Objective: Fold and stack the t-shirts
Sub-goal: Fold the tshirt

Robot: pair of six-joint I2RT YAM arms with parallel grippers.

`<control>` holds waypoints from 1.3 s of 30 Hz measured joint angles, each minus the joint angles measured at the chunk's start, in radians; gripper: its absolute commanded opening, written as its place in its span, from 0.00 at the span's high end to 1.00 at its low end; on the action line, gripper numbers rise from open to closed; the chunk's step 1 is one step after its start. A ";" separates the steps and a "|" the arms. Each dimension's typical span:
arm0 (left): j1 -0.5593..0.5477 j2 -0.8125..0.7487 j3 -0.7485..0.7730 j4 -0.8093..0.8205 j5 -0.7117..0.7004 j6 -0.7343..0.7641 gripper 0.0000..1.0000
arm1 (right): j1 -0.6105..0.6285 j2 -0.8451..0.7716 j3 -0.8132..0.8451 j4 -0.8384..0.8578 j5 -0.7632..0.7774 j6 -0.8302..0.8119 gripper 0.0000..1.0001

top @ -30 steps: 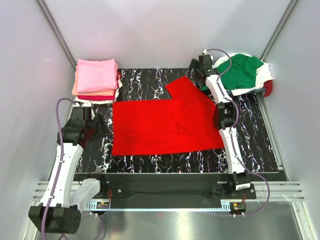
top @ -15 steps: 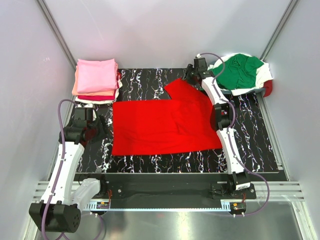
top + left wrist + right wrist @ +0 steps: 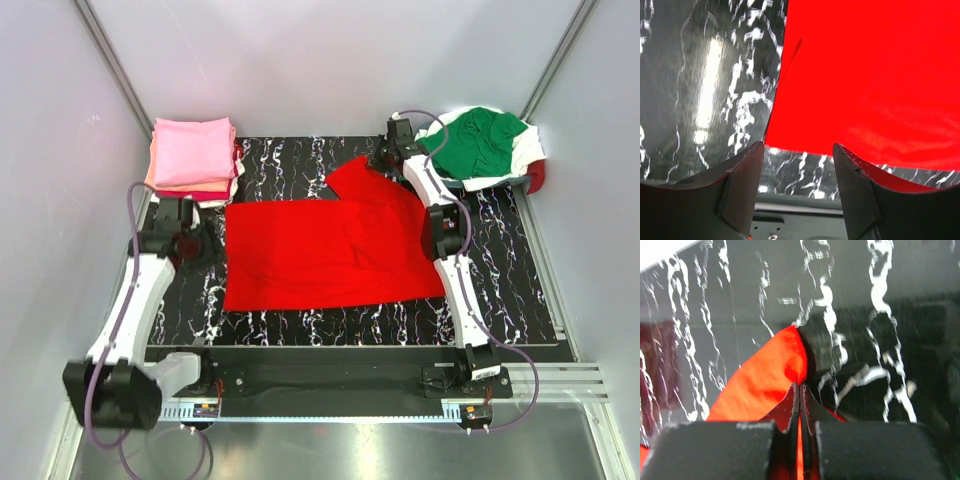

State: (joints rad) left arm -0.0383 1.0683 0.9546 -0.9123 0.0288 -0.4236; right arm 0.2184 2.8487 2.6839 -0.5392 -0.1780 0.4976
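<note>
While the right hand (image 3: 800, 390) pinches a far corner of the bright red t-shirt (image 3: 320, 250), its long body stretches sideways toward the spread left hand (image 3: 797, 147).

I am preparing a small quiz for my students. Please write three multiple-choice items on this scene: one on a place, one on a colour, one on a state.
1. Where does the folded stack lie?
A. far left
B. far right
C. near edge, middle

2. What colour is the top t-shirt of that stack?
A. white
B. pink
C. green

3. How is the right gripper?
A. wide open
B. shut on nothing
C. shut on the bright red t-shirt

Answers:
1 A: the top view shows it by the far left corner of the mat.
2 B: its cloth is plainly pink.
3 C: the right wrist view shows red cloth pinched between the closed fingers.
</note>
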 measured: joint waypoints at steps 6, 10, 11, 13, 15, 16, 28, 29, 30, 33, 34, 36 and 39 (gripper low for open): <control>0.000 0.332 0.208 0.091 -0.002 -0.031 0.44 | -0.001 -0.178 -0.244 0.018 0.000 -0.023 1.00; 0.000 0.539 0.345 0.149 -0.016 -0.054 0.45 | -0.001 -0.329 -0.344 0.027 -0.009 -0.035 1.00; 0.000 0.594 0.382 0.169 -0.024 -0.056 0.45 | -0.001 -0.372 -0.365 0.030 -0.016 -0.036 1.00; -0.001 0.697 0.449 0.183 -0.051 -0.056 0.43 | -0.001 -0.454 -0.402 0.047 -0.028 -0.039 1.00; -0.001 0.784 0.500 0.200 -0.073 -0.055 0.41 | -0.001 -0.520 -0.427 0.063 -0.039 -0.039 1.00; -0.001 0.834 0.532 0.202 -0.083 -0.053 0.41 | -0.001 -0.555 -0.443 0.076 -0.050 -0.039 1.00; -0.002 1.052 0.683 0.208 -0.130 -0.088 0.33 | -0.043 -0.817 -0.889 0.230 -0.121 -0.029 1.00; -0.003 1.060 0.693 0.211 -0.134 -0.091 0.34 | -0.056 -0.825 -0.912 0.233 -0.123 -0.028 1.00; -0.005 1.069 0.702 0.212 -0.137 -0.093 0.35 | -0.070 -0.832 -0.931 0.237 -0.123 -0.026 1.00; -0.013 1.097 0.724 0.212 -0.145 -0.099 0.38 | -0.111 -0.851 -0.968 0.247 -0.123 -0.023 1.00; -0.018 1.107 0.731 0.209 -0.156 -0.099 0.38 | -0.124 -0.856 -0.975 0.250 -0.124 -0.022 1.00; -0.025 1.110 0.735 0.206 -0.167 -0.102 0.42 | -0.148 -0.862 -0.981 0.261 -0.129 -0.019 1.00; -0.035 1.115 0.739 0.206 -0.195 -0.109 0.56 | -0.168 -0.864 -0.981 0.272 -0.132 -0.018 1.00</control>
State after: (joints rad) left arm -0.0738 2.1830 1.6936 -0.7067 -0.1665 -0.5323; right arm 0.0502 1.9850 1.7027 -0.2668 -0.3099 0.4797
